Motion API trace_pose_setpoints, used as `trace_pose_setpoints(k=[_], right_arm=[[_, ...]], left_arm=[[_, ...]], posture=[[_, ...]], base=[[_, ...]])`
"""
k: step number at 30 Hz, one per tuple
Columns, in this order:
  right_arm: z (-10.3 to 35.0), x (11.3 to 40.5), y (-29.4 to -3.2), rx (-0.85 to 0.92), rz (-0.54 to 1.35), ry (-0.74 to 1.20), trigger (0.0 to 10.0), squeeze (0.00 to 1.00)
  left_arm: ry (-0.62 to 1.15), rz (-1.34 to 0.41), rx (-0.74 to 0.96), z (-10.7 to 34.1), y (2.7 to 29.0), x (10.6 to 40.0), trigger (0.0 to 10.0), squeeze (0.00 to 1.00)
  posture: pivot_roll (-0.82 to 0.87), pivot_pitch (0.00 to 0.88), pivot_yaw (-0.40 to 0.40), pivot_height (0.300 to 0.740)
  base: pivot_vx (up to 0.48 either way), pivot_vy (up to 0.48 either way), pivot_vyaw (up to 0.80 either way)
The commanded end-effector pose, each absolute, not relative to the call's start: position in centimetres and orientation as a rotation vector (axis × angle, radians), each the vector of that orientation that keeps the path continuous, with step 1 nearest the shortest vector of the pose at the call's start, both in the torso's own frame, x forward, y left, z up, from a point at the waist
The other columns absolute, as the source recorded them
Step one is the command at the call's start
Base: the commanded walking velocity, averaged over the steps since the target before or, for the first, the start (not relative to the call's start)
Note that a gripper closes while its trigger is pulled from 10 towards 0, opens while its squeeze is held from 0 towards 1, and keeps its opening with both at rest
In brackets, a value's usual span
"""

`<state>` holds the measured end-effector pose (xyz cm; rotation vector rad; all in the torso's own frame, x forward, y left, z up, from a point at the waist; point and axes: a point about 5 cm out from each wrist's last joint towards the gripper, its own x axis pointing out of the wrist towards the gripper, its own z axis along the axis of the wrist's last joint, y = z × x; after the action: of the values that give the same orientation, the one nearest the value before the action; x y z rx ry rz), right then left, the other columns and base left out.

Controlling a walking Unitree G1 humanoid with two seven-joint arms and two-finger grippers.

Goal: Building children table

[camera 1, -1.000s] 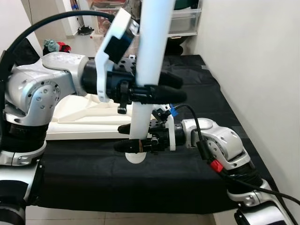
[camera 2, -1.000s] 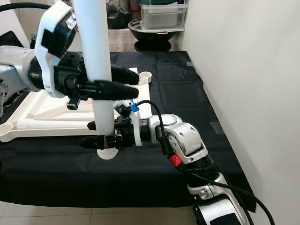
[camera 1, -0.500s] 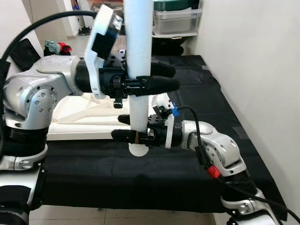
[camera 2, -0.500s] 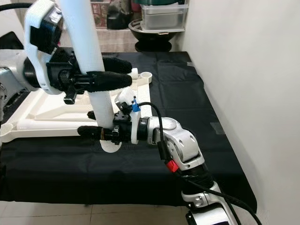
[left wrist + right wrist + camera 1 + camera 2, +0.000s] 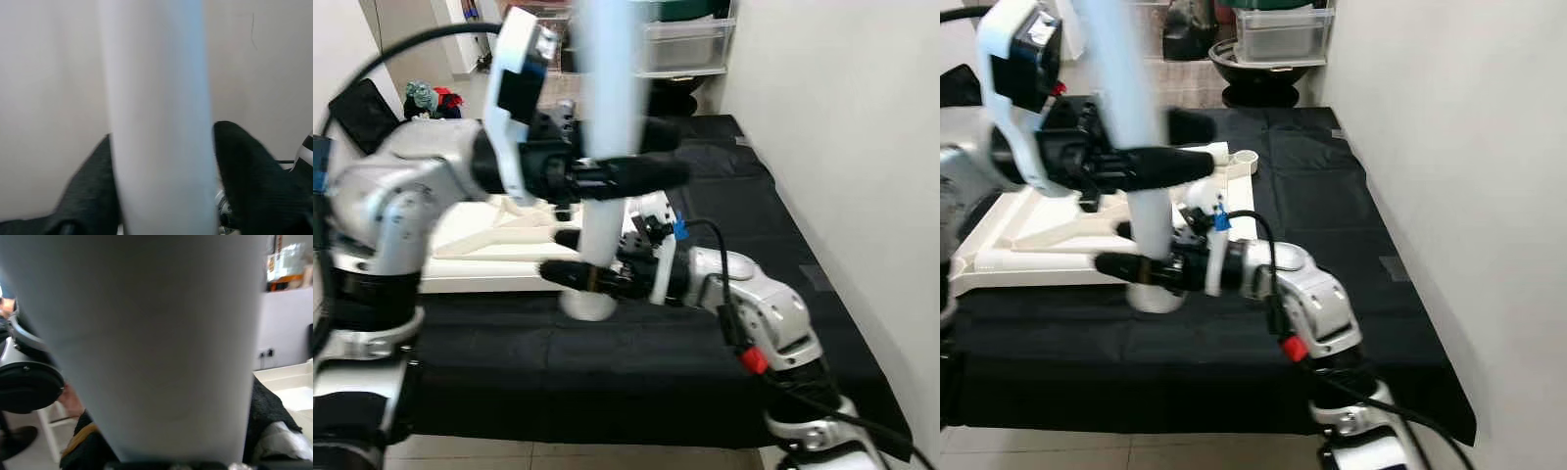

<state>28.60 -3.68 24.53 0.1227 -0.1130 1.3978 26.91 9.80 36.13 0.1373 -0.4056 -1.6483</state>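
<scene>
A long white cylindrical plastic table leg (image 5: 604,147) stands nearly upright at the centre-left of the frame, its lower end over the black cloth (image 5: 754,206). The left gripper (image 5: 636,174) clasps its middle; the right gripper (image 5: 570,276) grips it near the base. The white tabletop panel (image 5: 1028,230) lies behind.

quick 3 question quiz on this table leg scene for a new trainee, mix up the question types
1. True or false: both grippers grip the white table leg.
2. Which gripper grips lower on the leg? A) left gripper B) right gripper
3. Fill in: the white tabletop lies on a ____ cloth.

Key: 1 true. 2 B, the right gripper clamps near the leg's bottom end, the left one higher up. 3 black.
</scene>
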Motion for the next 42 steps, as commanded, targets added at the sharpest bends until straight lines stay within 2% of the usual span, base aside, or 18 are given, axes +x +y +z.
trace_pose_setpoints(k=[1,7,14,18,21,22,24,25,26,27,28,32,34,35,36,37,39,42], right_arm=[[25.3,28.5,-2.6,0.101,1.404,-0.123,0.0,0.0],[25.1,29.5,-3.0,0.08,1.312,-0.114,0.0,0.0],[23.9,32.8,-5.2,0.035,1.004,-0.069,0.0,0.0],[23.5,33.2,-5.7,0.018,0.955,-0.06,0.0,0.0],[22.9,34.0,-7.0,0.001,0.834,-0.049,0.0,0.0],[22.9,34.4,-7.5,0.008,0.779,-0.053,1.4,0.0],[22.8,34.6,-7.9,0.013,0.743,-0.056,1.4,0.0],[22.9,34.8,-8.3,0.019,0.714,-0.064,6.9,0.0],[23.0,35.0,-8.8,0.023,0.683,-0.073,10.0,0.0],[23.1,35.2,-9.2,0.037,0.655,-0.077,10.0,0.0],[23.1,35.4,-9.8,0.04,0.618,-0.087,10.0,0.0],[23.2,35.5,-10.1,0.041,0.596,-0.093,10.0,0.0],[23.5,35.6,-11.2,0.073,0.537,-0.117,10.0,0.0],[23.5,35.6,-11.2,0.073,0.537,-0.117,10.0,0.0],[23.7,35.6,-11.6,0.09,0.51,-0.131,10.0,0.0],[23.7,35.6,-11.6,0.09,0.51,-0.131,10.0,0.0],[23.8,35.5,-12.2,0.122,0.471,-0.148,10.0,0.0],[23.7,35.4,-12.3,0.13,0.461,-0.149,10.0,0.0]], left_arm=[[-0.365,-1.765,0.123,35.3,7.9,26.2,10.0,1.0],[-0.422,-1.714,0.054,36.8,8.9,26.5,10.0,1.0],[-0.596,-1.556,-0.047,40.1,12.2,26.0,10.0,1.0],[-0.629,-1.524,-0.066,40.7,12.9,25.8,10.0,1.0],[-0.715,-1.361,-0.096,41.9,15.9,24.8,10.0,1.0],[-0.744,-1.258,-0.119,42.1,17.2,24.8,10.0,1.0],[-0.761,-1.189,-0.137,42.2,18.1,24.8,10.0,1.0],[-0.757,-1.097,-0.152,41.7,18.8,25.2,10.0,1.0],[-0.75,-0.992,-0.178,41.0,19.5,25.7,10.0,0.87],[-0.732,-0.892,-0.225,40.1,20.2,26.4,10.0,0.5],[-0.679,-0.736,-0.26,38.4,21.1,27.6,10.0,0.0],[-0.642,-0.639,-0.277,37.1,21.7,28.3,10.0,0.0],[-0.459,-0.381,-0.315,31.7,22.6,29.7,10.0,0.0],[-0.459,-0.381,-0.315,31.7,22.6,29.7,10.0,0.0],[-0.358,-0.278,-0.309,28.6,22.7,29.9,10.0,0.0],[-0.358,-0.278,-0.309,28.6,22.7,29.9,10.0,0.0],[-0.172,-0.202,-0.316,22.7,21.3,28.9,10.0,0.0],[-0.13,-0.197,-0.334,21.4,20.6,28.4,10.0,0.0]], posture=[[-0.02,0.0,0.019,0.74],[-0.02,0.003,0.018,0.74],[-0.02,0.007,0.022,0.74],[-0.02,0.008,0.02,0.74],[-0.01,0.016,0.013,0.74],[-0.02,0.021,0.016,0.74],[-0.02,0.021,0.016,0.74],[-0.02,0.025,0.01,0.74],[-0.02,0.026,0.007,0.74],[-0.02,0.029,0.005,0.74],[-0.02,0.03,0.005,0.74],[-0.02,0.03,0.005,0.74],[-0.03,0.039,0.003,0.74],[-0.03,0.039,0.003,0.74],[-0.03,0.039,0.003,0.74],[-0.03,0.039,0.003,0.74],[-0.04,0.051,0.001,0.74],[-0.04,0.051,0.001,0.74]], base=[[0.0,0.0,0.0],[0.0,0.0,0.0],[0.0,0.0,0.0],[0.0,0.0,0.0],[0.0,0.0,0.0],[0.0,0.0,0.0],[0.0,0.0,0.0],[0.0,0.0,0.0],[0.0,0.0,0.0],[0.0,0.0,0.0],[0.0,0.0,0.0],[0.0,0.0,0.0],[0.0,0.0,0.0],[0.0,0.0,0.0],[0.0,0.0,0.0],[0.0,0.0,0.0],[0.0,0.0,0.0],[0.0,0.0,0.0]])
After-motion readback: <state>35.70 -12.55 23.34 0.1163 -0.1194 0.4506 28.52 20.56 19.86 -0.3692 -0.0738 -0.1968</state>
